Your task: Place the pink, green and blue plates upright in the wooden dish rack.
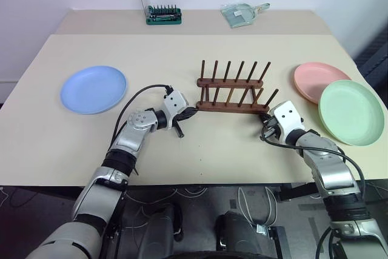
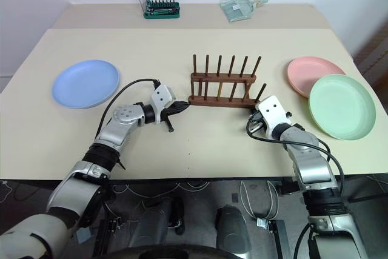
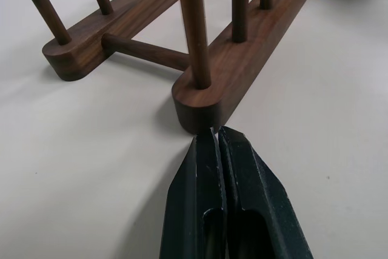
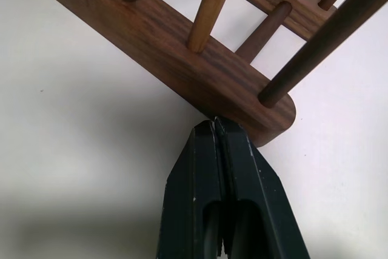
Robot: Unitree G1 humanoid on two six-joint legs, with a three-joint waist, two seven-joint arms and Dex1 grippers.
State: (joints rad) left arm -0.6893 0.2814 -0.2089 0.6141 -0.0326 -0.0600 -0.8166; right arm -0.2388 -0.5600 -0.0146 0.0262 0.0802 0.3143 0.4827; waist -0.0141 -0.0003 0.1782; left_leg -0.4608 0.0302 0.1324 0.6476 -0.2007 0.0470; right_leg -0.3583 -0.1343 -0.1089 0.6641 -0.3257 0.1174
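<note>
Small dark brown wooden dish rack [image 1: 232, 92] with upright round pegs stands mid-way across the beige surface [image 1: 182, 53]. My left end effector [image 3: 217, 134] clenched, empty, tips at the rack's near rail, left end. My right end effector [image 4: 215, 125] clenched, empty, tips against the same rail's right end. Round blue plate [image 1: 93, 89] lies flat far left; round pink plate [image 1: 316, 80] and round green plate [image 1: 350, 111] lie flat right, overlapping.

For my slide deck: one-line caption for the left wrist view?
Shut left gripper tips at the rounded end of the dark brown wooden dish rack's near rail.
</note>
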